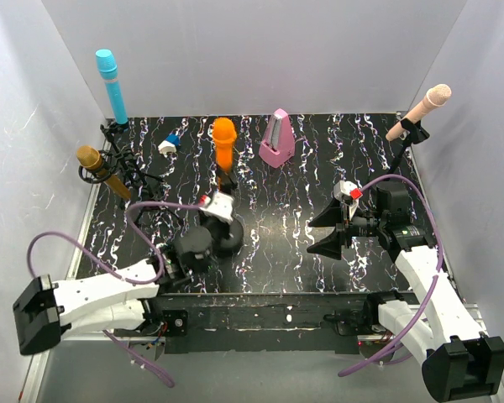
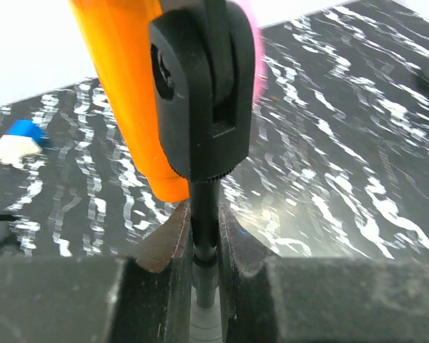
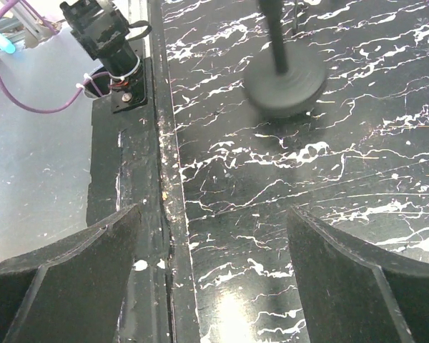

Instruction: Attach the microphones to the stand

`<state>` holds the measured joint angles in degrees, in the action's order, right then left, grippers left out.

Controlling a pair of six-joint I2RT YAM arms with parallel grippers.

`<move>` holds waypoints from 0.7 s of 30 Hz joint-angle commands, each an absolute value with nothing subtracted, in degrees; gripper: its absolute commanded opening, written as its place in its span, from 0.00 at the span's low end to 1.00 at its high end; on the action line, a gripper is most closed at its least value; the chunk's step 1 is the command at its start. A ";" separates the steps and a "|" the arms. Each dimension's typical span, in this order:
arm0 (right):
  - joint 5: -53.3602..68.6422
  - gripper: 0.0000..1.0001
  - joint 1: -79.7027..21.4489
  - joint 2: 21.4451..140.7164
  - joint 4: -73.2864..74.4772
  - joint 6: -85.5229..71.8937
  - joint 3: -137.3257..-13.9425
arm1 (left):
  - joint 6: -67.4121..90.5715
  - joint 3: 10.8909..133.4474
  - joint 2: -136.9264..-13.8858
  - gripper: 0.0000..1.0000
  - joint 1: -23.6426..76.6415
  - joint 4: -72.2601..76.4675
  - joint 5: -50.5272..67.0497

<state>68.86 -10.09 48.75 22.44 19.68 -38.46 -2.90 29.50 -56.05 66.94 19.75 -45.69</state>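
Microphones, four in all, each sat up on a stand. Orange microphone [image 1: 223, 141] stood upright just beside the pink metronome [image 1: 277, 139], on the left arm's side of it. It was held in a black clip [image 2: 200, 93] on top of a thin black pole [image 2: 204, 214]. Left hand [image 2: 204, 250] was clenched tight on that pole below the clip, nearer the arms than the metronome, with its fingers [image 2: 157, 250] pressing in from both sides.

Gold microphone [image 1: 99, 168] and cyan-blue microphone [image 1: 109, 84] were well apart from the metronome, out at the counter [image 1: 302, 193] edge on the left arm's side. The cyan-blue one stood further back and nearly upright; the gold one was tilted. Pale pink-beige microphone [image 1: 422, 109] was on the metronome's other side, by the right wall, tilted.

Right hand [image 3: 214, 214] was released, jaws wide apart, well above the black marbled counter, nearer the arms than the metronome and on its right-arm side. Round stand base [image 3: 284, 86] showed blurred ahead of it in the right wrist view.

Small blue-and-white thing [image 1: 168, 144] lay on the counter, past the orange microphone from the metronome.
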 commanded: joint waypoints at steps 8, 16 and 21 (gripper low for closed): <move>71.19 0.88 -9.58 50.98 21.71 21.18 -38.23 | -5.10 39.01 -72.39 0.00 31.48 34.35 -13.98; 71.19 0.88 -8.88 51.68 22.41 22.32 -38.14 | -2.73 51.14 -89.02 0.00 22.60 41.22 -8.00; 71.54 0.88 -8.52 52.12 22.41 22.59 -38.14 | -0.44 53.26 -94.12 0.00 18.64 42.18 -5.63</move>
